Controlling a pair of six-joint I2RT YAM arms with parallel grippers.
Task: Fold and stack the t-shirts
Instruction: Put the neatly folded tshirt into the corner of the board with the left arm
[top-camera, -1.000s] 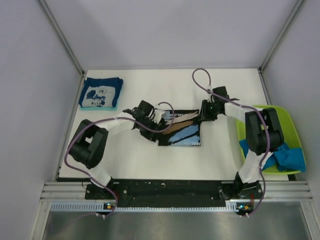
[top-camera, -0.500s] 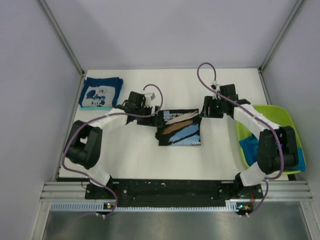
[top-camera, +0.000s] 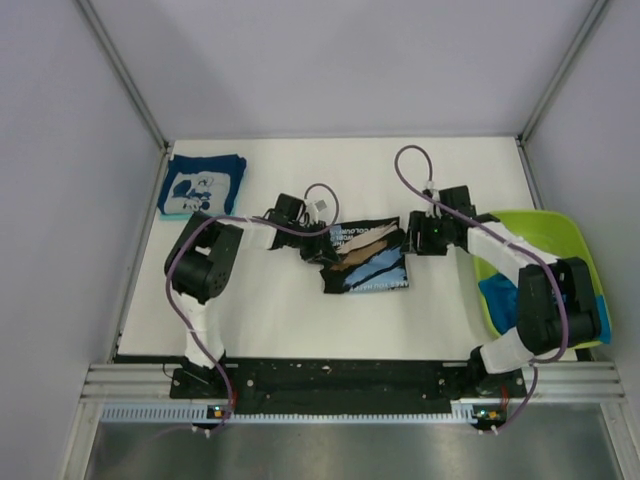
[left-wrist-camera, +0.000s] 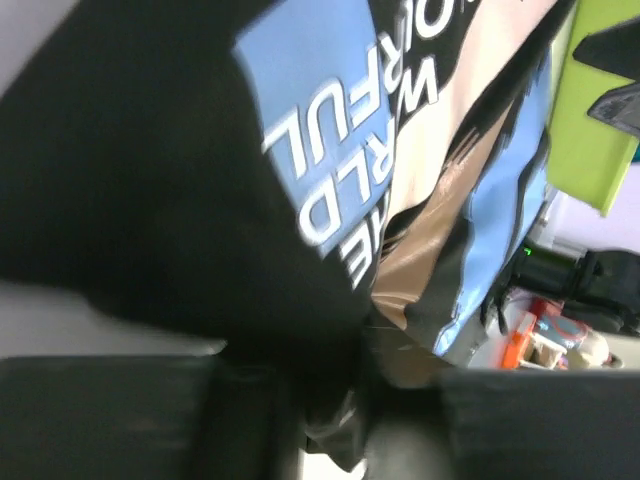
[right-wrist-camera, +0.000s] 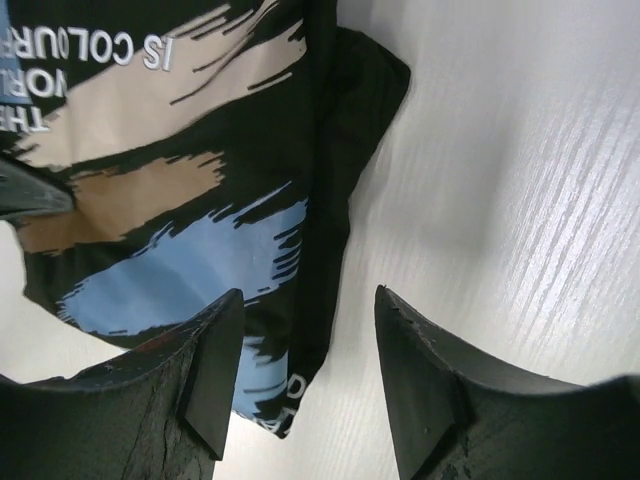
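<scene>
The black t-shirt (top-camera: 368, 262) with tan and light-blue print lies folded at the table's middle; its left edge is bunched and lifted. My left gripper (top-camera: 318, 250) is shut on that left edge, and in the left wrist view black cloth (left-wrist-camera: 200, 180) is pinched between the jaws of the gripper (left-wrist-camera: 345, 405). My right gripper (top-camera: 416, 240) is open and empty just above the shirt's right edge (right-wrist-camera: 340, 170); in the right wrist view the gripper (right-wrist-camera: 308, 295) straddles that edge. The navy t-shirt (top-camera: 202, 186) lies folded at the far left. Bright blue shirts (top-camera: 505, 297) lie in the tub.
The lime-green tub (top-camera: 545, 232) stands at the right edge of the table, under my right arm; it also shows in the left wrist view (left-wrist-camera: 600, 100). White table (right-wrist-camera: 520, 150) lies right of the black shirt. Grey walls enclose the table on three sides.
My left gripper drew back left, then returned and closed on the black shirt's left edge, lifting and bunching it. My right gripper shifted slightly nearer over the right edge.
</scene>
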